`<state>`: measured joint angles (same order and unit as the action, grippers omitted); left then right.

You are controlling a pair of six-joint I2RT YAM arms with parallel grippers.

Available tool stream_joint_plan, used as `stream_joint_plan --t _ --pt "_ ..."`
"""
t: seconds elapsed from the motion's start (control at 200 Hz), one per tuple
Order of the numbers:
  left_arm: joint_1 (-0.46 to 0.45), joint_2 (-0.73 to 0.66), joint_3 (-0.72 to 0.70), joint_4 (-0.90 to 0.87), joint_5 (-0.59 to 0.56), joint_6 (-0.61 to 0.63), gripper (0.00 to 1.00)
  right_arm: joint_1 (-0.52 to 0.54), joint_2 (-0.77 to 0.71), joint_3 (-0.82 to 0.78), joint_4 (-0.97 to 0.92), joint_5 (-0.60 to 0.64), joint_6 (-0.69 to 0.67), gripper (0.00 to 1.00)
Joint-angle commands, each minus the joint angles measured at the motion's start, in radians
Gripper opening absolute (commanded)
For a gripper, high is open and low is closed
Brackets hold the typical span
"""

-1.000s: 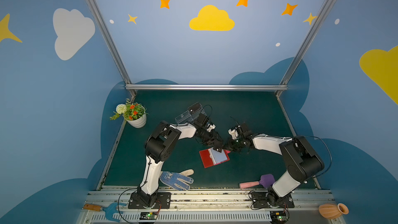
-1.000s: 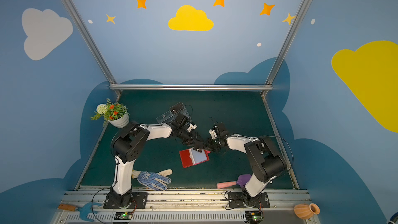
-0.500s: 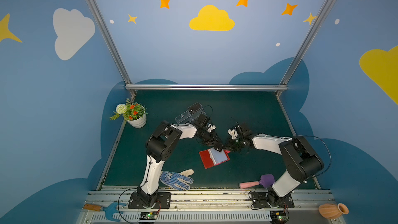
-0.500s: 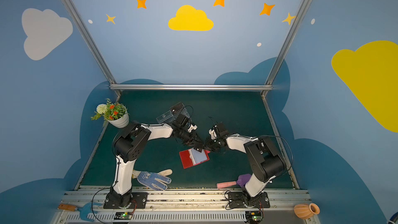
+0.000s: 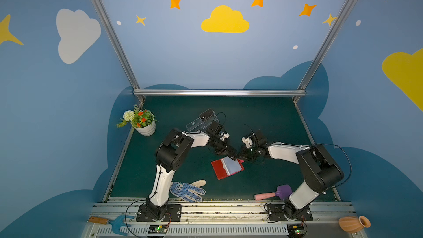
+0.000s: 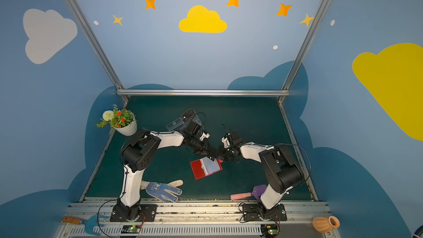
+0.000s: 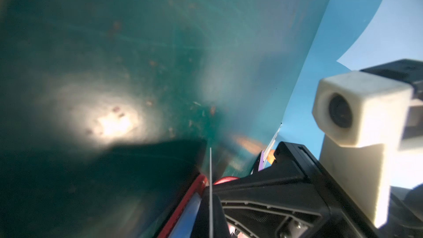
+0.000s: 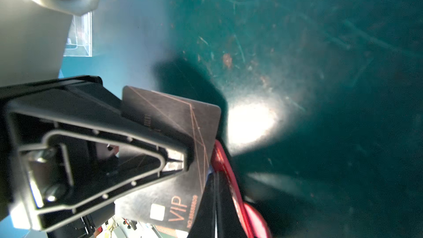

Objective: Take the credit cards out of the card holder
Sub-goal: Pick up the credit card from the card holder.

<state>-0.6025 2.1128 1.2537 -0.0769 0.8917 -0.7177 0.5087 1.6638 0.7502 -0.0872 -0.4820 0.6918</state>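
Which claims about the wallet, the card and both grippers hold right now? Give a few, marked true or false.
1. The card holder lies open on the green mat. True.
2. The left gripper has its jaws shut on a credit card. True.
3. The right gripper has its jaws wide open. False: they are shut, at the holder's edge.
4. The glove rests against the flower pot. False: they lie well apart.
5. The held card reads "VIP". True.
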Motion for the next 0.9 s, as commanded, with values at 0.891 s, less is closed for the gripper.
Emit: stream_joint_plan --t 0.891 --pt "0.224 -0.208 0.049 0.248 0.209 -0.221 0.04 -0.157 -0.488 -0.030 -0.278 0.051 -0.081 0.02"
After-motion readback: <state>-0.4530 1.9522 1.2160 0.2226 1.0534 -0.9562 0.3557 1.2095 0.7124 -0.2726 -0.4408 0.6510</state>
